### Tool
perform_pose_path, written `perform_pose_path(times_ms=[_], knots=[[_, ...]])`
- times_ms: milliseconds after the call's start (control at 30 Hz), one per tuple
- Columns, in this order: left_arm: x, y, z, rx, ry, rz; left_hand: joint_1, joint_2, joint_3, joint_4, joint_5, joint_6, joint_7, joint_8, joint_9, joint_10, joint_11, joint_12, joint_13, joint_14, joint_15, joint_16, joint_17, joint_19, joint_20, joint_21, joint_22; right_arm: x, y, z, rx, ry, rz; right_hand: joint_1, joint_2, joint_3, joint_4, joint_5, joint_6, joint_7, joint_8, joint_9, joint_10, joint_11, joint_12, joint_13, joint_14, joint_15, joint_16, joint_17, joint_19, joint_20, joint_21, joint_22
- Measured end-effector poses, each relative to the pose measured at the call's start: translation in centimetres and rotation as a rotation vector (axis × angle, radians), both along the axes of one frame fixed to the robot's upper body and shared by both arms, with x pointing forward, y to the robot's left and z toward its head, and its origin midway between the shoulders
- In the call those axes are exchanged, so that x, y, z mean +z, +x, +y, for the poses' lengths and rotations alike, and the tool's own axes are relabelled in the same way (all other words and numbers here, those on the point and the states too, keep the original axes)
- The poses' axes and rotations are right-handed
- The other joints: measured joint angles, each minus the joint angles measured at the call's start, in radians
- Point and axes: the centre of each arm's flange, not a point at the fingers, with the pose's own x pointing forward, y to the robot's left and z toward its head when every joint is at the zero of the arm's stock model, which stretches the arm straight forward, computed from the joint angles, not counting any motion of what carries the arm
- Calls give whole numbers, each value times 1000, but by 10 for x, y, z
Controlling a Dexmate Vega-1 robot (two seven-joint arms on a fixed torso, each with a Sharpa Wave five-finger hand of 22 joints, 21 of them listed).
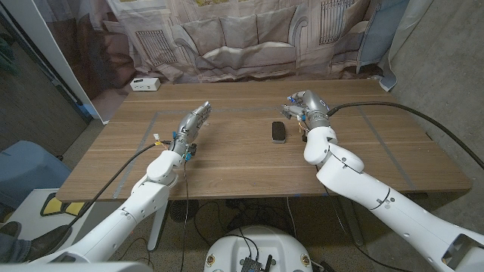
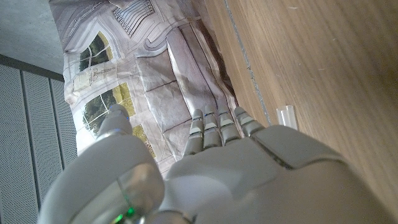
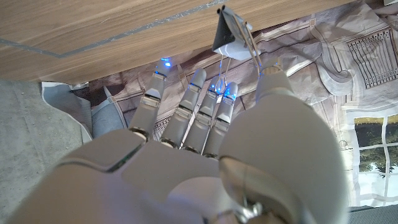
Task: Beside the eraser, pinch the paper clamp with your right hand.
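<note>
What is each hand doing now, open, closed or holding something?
Left hand: open, fingers straight, holding nothing.
Right hand: fingers reach toward the paper clamp; whether they grip it cannot be told.

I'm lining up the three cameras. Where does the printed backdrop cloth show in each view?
Head view: the printed backdrop hangs along the top, behind the table's far edge.
Left wrist view: upper left, beyond the left hand.
Right wrist view: middle and right, behind the right hand.
Shared landmark: the wooden table, which borders the cloth in each view.
</note>
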Motion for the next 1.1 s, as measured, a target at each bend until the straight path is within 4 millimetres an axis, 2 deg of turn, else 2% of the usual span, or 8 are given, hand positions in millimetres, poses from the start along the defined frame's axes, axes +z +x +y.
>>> perform_pose_path(times_ms=[200,867,967,1100], knots=[[-1,1,1,1,-3,2,0,0,0,0,0,0,0,0,0,0,0,0,0,0,0,0,0,0,0,0,0,-2,3,0,-14,-3,4,-5,5,0,0,0,-4,4,0,0,-7,0,-3,0,-9,2,0,0,-6,6,0,0],[0,1,5,2,-4,-3,0,0,2,-2,0,0,0,0,0,0,0,0,0,0,0,0,0,0,0,0,0,-8,25,4,-131,-24,55,-29,2,-8,5,0,-9,-2,9,0,-7,0,2,-1,-14,8,0,0,-11,0,0,0],[0,1,6,3,-3,-5,0,0,3,-3,0,0,0,0,0,0,0,0,0,0,0,0,0,0,0,0,0,-9,26,5,-149,-26,60,-39,-7,-19,8,0,-9,-2,11,0,-7,1,5,-1,-14,8,0,0,-11,0,0,0],[1,0,7,2,-1,-9,0,0,3,-3,0,0,0,0,0,0,0,0,0,0,0,0,0,0,0,0,0,-11,28,7,-167,-31,65,-43,-12,-20,9,0,-9,-2,12,0,-7,1,9,-1,-14,8,0,-4,-11,0,0,0]])
